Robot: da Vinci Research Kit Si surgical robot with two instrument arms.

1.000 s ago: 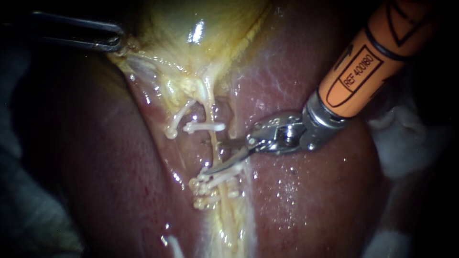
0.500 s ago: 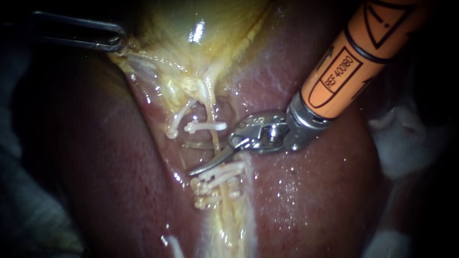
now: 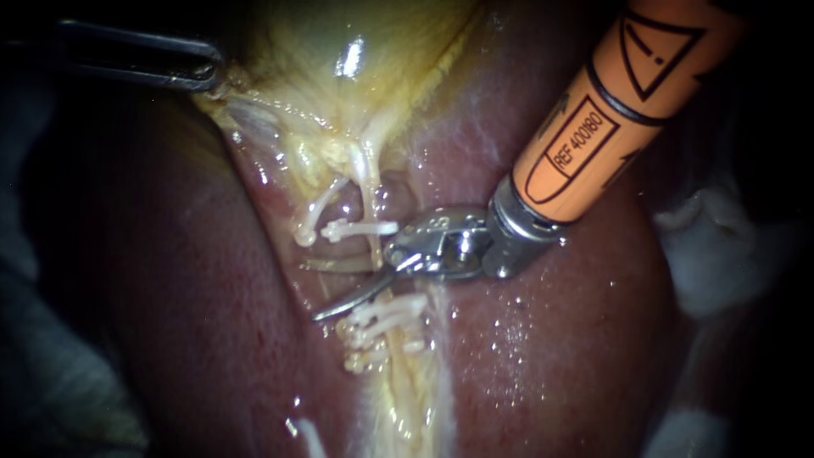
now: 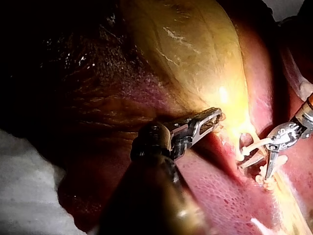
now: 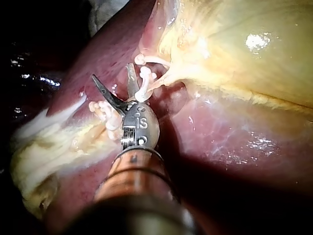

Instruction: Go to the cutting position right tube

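Right instrument advanced leftward, claw wide astride tube, clips either side, left instrument seemingly gripping gallbladder.

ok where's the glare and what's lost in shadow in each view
Endoscope view: one hard glare patch on the gallbladder, pinpoint glints on the wet liver, corners black. Left wrist view: light pools on the gallbladder, the rest mostly shadow. Right wrist view: glare on the gallbladder, sheen on the liver, darkness beyond.

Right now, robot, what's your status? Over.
Left instrument jaws shut on gallbladder. Right instrument jaws open, right tube between them, between the clips. Nothing in the way.
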